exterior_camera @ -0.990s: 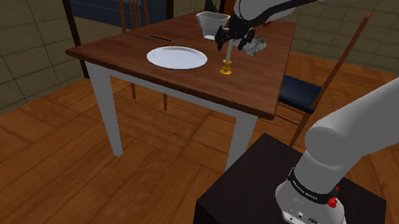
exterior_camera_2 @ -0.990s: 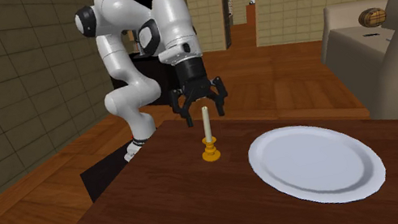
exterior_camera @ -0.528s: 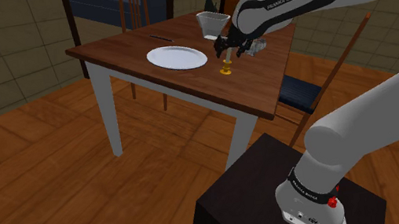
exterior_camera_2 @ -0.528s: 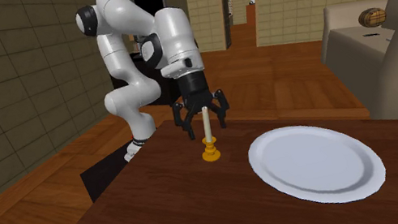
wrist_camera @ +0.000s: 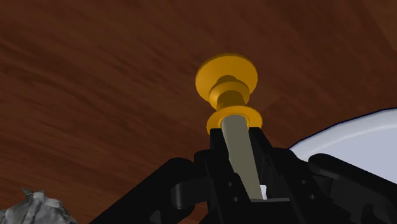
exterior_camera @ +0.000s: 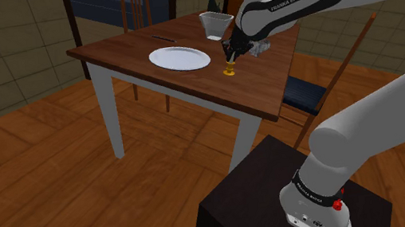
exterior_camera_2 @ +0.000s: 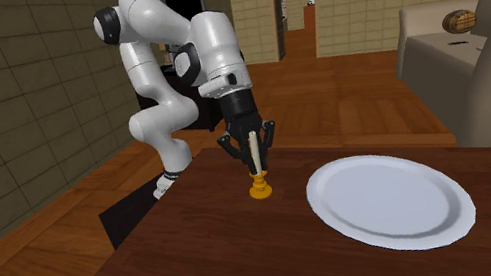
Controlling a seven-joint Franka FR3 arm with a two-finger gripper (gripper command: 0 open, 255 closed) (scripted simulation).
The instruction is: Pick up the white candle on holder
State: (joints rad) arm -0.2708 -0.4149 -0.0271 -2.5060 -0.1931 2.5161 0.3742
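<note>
Currently: my gripper (exterior_camera_2: 256, 159) clamps the white candle (wrist_camera: 240, 145); its yellow holder (wrist_camera: 227, 79) sits on the brown table (exterior_camera_2: 192, 257), near the white plate (exterior_camera_2: 390, 202). Grasp done, lift outstanding.

Was a home, dining/living area: wooden dining table (exterior_camera: 255, 94) with plate (exterior_camera: 179, 58), chair (exterior_camera: 302, 91), beige sofa (exterior_camera_2: 486, 73), plank floor (exterior_camera: 58, 192), doorway (exterior_camera_2: 299, 7).

My gripper (wrist_camera: 238, 139) clasps the pale candle (wrist_camera: 242, 159) between 2 fingers (wrist_camera: 215, 156), just above its golden holder (wrist_camera: 227, 79); a white plate (wrist_camera: 356, 143) lies near.
</note>
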